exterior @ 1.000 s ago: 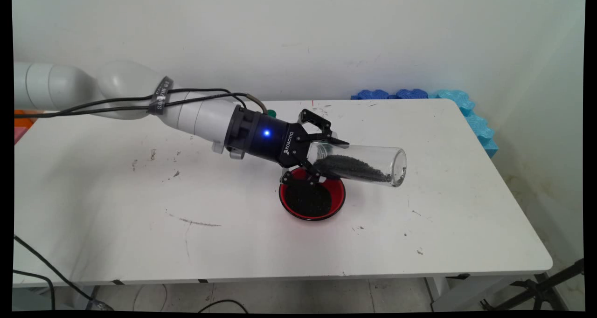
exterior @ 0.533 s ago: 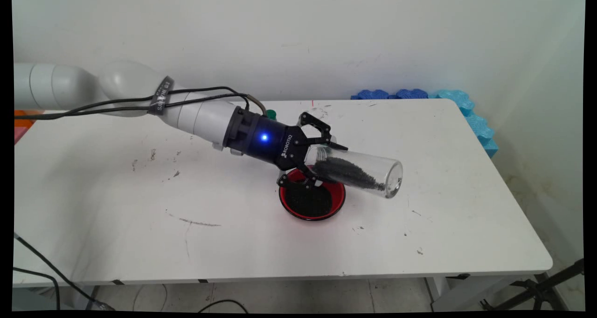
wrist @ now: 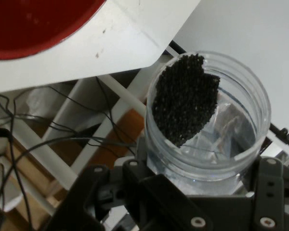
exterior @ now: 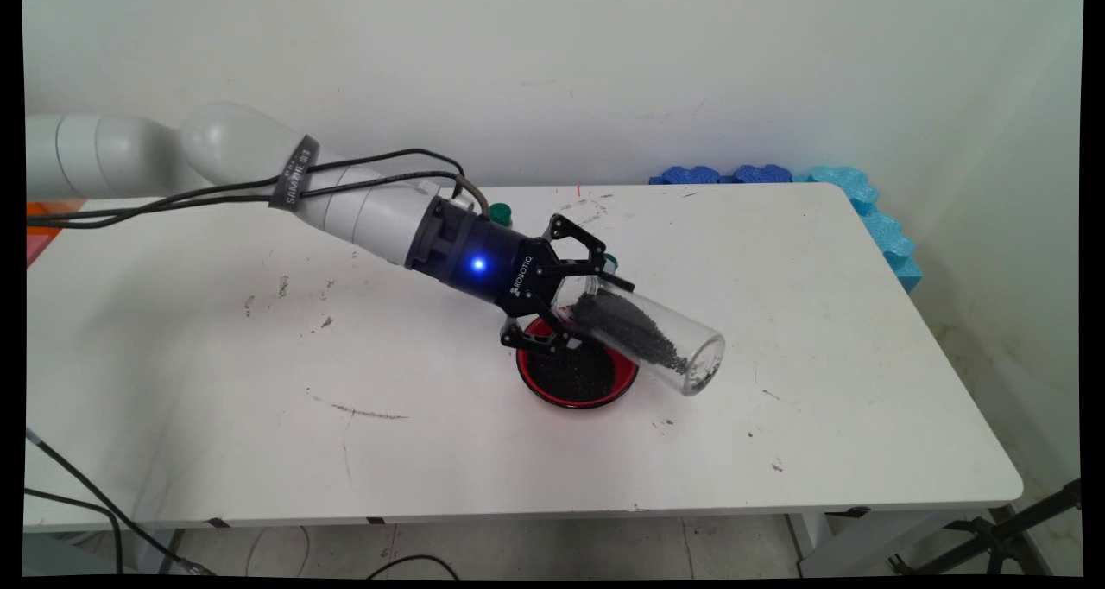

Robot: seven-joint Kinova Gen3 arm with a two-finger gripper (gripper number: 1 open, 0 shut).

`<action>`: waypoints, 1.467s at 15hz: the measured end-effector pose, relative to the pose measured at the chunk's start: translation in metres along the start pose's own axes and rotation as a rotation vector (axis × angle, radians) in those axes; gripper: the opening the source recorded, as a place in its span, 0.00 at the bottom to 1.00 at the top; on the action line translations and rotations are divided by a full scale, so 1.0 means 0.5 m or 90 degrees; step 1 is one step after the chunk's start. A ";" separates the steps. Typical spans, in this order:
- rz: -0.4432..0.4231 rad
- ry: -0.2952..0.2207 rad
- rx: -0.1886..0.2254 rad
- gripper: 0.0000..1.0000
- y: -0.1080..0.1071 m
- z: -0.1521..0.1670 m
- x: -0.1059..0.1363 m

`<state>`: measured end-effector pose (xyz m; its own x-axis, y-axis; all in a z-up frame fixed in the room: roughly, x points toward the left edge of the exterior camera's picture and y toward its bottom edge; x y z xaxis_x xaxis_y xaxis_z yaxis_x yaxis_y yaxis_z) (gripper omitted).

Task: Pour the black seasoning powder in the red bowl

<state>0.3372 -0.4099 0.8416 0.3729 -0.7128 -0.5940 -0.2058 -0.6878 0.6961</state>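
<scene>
Gripping a tilted glass jar (exterior: pixel 639 334) of black granules (exterior: pixel 626 328), the jaws hang above a granule-filled red bowl (exterior: pixel 577 373).

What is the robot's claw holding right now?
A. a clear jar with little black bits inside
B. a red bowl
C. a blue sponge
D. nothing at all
A. The claw is clamped round a clear jar that is tipped sideways with black grains lying inside, while the red bowl sits on the table under it.
</scene>
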 end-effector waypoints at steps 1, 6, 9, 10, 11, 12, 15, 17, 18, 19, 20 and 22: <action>0.025 0.002 0.004 0.00 0.003 -0.003 0.001; 0.130 0.008 0.021 0.00 0.019 -0.015 0.004; 0.204 0.007 0.031 0.00 0.034 -0.022 0.001; 0.224 0.008 0.033 0.00 0.041 -0.024 0.000; 0.246 0.009 0.034 0.00 0.048 -0.026 -0.002; 0.275 0.011 0.035 0.00 0.058 -0.029 -0.005; 0.353 0.014 0.044 0.00 0.083 -0.038 -0.013; 0.393 0.013 0.052 0.00 0.094 -0.043 -0.016; 0.416 0.013 0.057 0.00 0.101 -0.046 -0.019; 0.439 0.014 0.061 0.00 0.109 -0.048 -0.021; 0.471 0.014 0.065 0.00 0.120 -0.052 -0.025; 0.533 0.013 0.069 0.00 0.140 -0.057 -0.032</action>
<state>0.3424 -0.4429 0.9114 0.0754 -0.9912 0.1085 -0.5071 0.0556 0.8601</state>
